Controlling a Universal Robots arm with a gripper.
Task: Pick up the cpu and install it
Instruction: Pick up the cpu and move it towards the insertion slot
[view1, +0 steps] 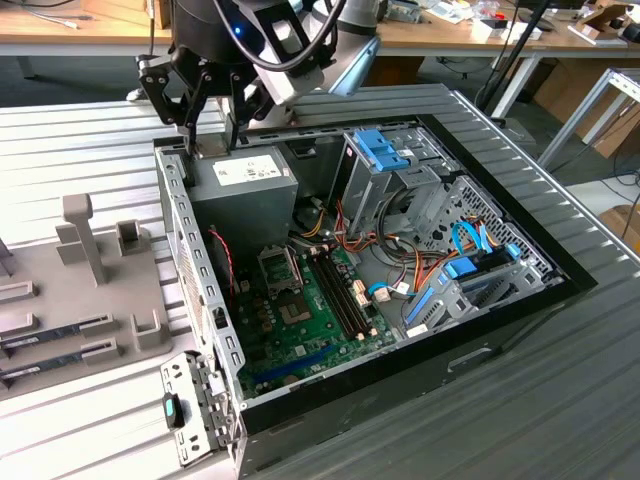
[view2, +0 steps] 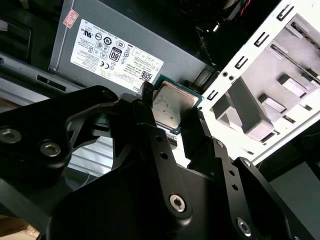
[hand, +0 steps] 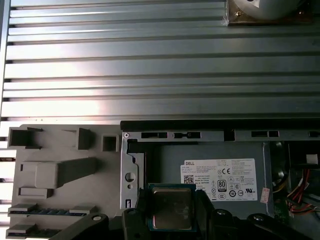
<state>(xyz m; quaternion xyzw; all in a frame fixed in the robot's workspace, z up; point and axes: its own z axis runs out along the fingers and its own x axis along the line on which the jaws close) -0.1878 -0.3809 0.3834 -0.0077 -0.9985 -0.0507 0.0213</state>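
In both wrist views the cpu, a small square chip with a shiny metal top and green edge, sits clamped between my two black fingers. My gripper is shut on it and hangs over the grey power supply at the back corner of the open computer case, on the exterior view's left. The green motherboard lies lower in the case, with a square metal-framed socket on it, well away from the gripper.
A grey fixture tray with upright holders and long memory sticks lies beside the case on the exterior view's left. Drive cages with blue clips and bundled cables fill the case's other side. Ribbed metal table surrounds it.
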